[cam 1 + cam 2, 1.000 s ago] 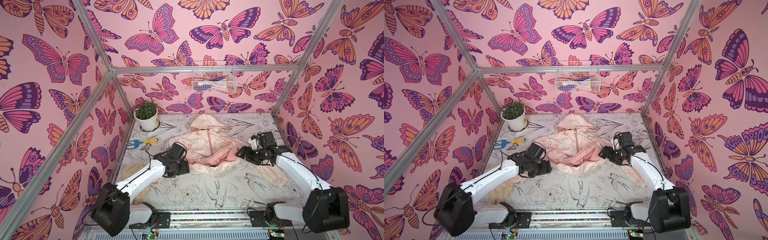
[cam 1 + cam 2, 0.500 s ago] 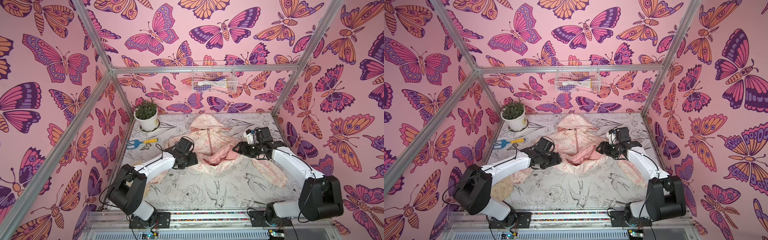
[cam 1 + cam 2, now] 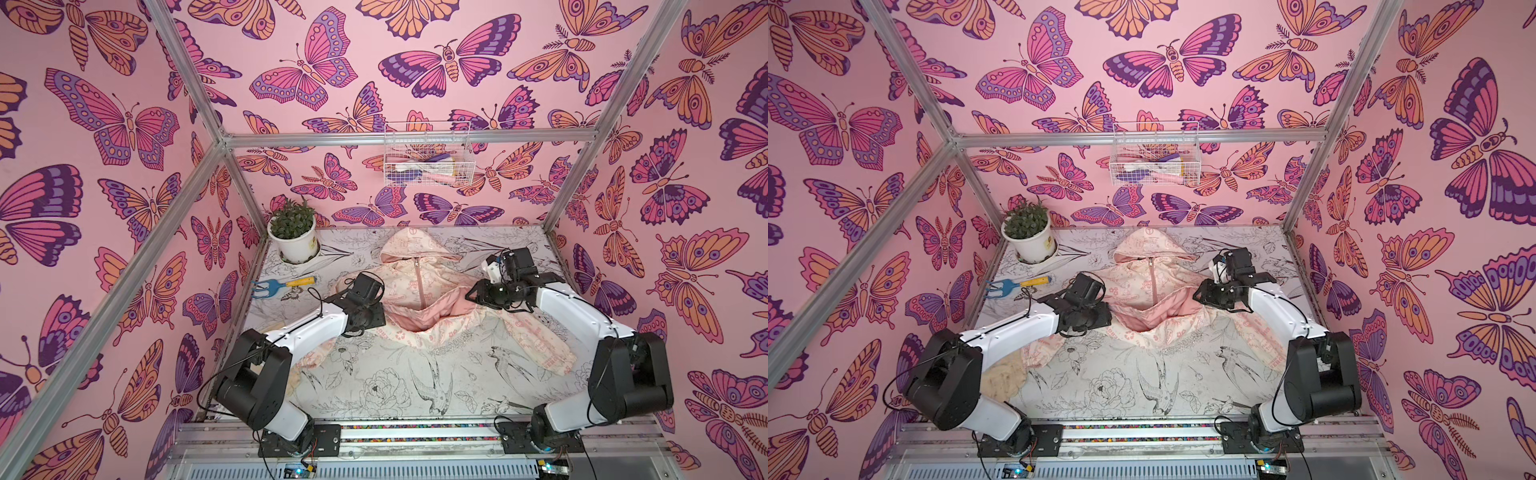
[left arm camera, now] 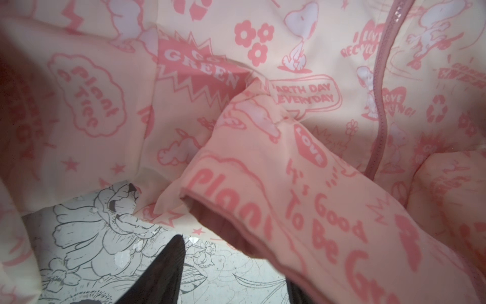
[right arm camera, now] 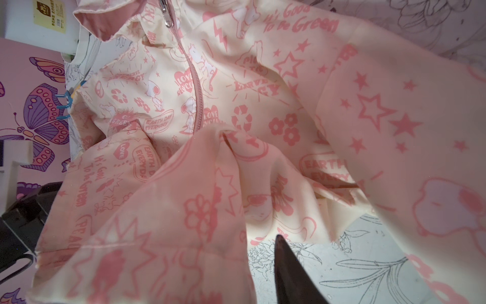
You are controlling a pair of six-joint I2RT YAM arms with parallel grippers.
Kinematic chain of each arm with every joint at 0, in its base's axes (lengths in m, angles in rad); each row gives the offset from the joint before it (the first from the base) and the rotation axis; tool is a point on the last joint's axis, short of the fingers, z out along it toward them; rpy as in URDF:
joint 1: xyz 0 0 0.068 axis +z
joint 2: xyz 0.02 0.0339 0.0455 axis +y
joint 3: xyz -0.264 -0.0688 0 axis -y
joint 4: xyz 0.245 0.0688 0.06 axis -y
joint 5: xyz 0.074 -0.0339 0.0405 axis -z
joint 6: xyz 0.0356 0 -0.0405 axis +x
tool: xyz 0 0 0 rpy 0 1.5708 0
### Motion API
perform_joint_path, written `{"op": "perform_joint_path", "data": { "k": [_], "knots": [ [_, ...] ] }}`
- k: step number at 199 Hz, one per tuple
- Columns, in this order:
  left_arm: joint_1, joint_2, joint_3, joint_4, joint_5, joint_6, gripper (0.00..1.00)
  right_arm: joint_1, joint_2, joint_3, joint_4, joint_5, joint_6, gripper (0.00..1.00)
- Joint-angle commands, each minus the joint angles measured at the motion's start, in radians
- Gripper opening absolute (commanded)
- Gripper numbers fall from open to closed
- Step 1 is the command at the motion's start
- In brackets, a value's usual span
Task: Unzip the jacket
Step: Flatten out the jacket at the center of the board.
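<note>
The cream jacket (image 3: 419, 291) with pink prints lies mid-table, hood toward the back wall. Its pink zipper (image 5: 197, 86) is closed up the chest, with the metal pull (image 5: 167, 19) at the collar. The bottom hem gapes and shows pink lining (image 3: 428, 316). My left gripper (image 3: 380, 309) is at the hem's left side and open; in the left wrist view a hem flap (image 4: 263, 210) covers one finger while the other finger (image 4: 168, 268) stands apart over the table. My right gripper (image 3: 471, 295) is at the hem's right side, open, with a fold (image 5: 184, 223) beside its visible finger (image 5: 289, 271).
A potted plant (image 3: 293, 237) stands at the back left, with a blue rake with a yellow handle (image 3: 282, 284) in front of it. A wire basket (image 3: 426, 158) hangs on the back wall. A beige knit glove (image 3: 1000, 380) lies under my left arm.
Both arms have moved inward and back to the jacket's hem, one from each side. Both pairs of jaws have narrowed.
</note>
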Motion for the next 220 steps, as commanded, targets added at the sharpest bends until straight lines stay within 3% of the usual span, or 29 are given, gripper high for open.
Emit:
{"op": "perform_joint_path", "data": {
  "k": [1,55,108,123,136,152,189,220],
  "knots": [
    [0.005,0.004,-0.008,0.007,-0.033,0.042,0.59,0.007,0.014,0.032,-0.038,0.026,-0.015,0.37],
    [0.01,0.039,-0.033,0.12,-0.059,0.031,0.48,0.007,0.008,0.038,-0.068,0.053,-0.016,0.19],
    [0.021,0.096,0.0,0.181,-0.096,0.065,0.45,0.007,0.014,0.063,-0.095,0.065,-0.015,0.04],
    [0.026,0.097,0.019,0.184,-0.112,0.098,0.34,0.007,0.018,0.076,-0.116,0.08,-0.01,0.0],
    [0.031,0.074,0.028,0.183,-0.118,0.13,0.12,0.007,0.02,0.097,-0.157,0.105,-0.008,0.0],
    [0.033,0.029,0.031,0.17,-0.125,0.168,0.0,0.007,0.01,0.113,-0.212,0.155,-0.002,0.0],
    [0.033,-0.084,0.015,0.031,-0.142,0.191,0.0,0.006,-0.098,0.076,-0.265,0.217,0.023,0.0],
    [0.029,-0.183,-0.013,-0.14,-0.084,0.148,0.0,0.007,-0.199,0.022,-0.342,0.221,0.037,0.0]
  ]
}}
